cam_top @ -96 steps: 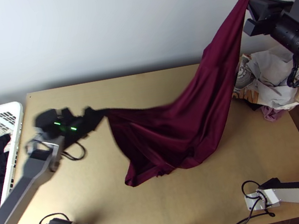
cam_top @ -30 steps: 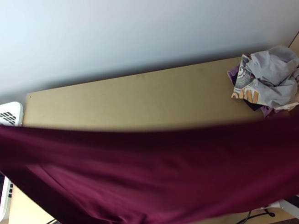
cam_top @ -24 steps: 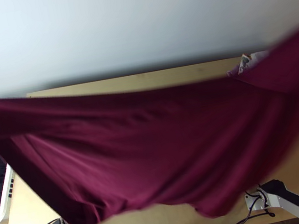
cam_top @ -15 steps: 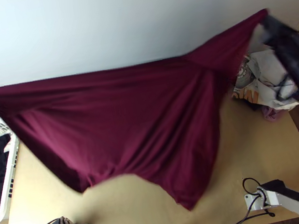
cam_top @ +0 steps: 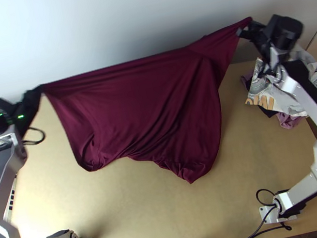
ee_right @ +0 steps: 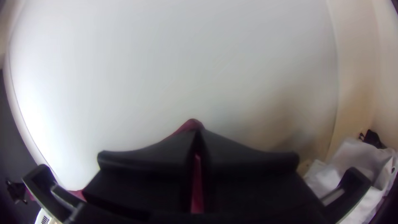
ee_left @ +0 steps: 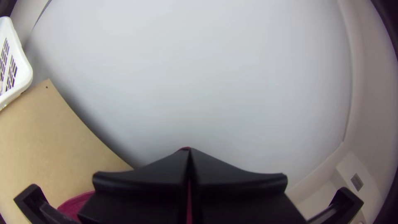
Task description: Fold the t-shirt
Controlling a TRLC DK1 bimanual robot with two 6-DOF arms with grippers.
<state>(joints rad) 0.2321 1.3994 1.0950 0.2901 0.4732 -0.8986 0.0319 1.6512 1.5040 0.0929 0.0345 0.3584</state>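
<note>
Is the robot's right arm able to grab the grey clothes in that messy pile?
Probably not yet: the right gripper is busy, shut on the maroon t-shirt. It would need to let go first. The grey clothes look close, though, partly under the arm.

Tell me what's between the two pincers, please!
The dark red t-shirt, hanging from the left pincer to the right pincer, as the top view shows.

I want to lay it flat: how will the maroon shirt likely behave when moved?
Probably floppy: the shirt sags in folds between the left gripper and right gripper. Likely thin, judging by its narrow creases. Its lower edge hangs unheld, so may swing or bunch.
</note>
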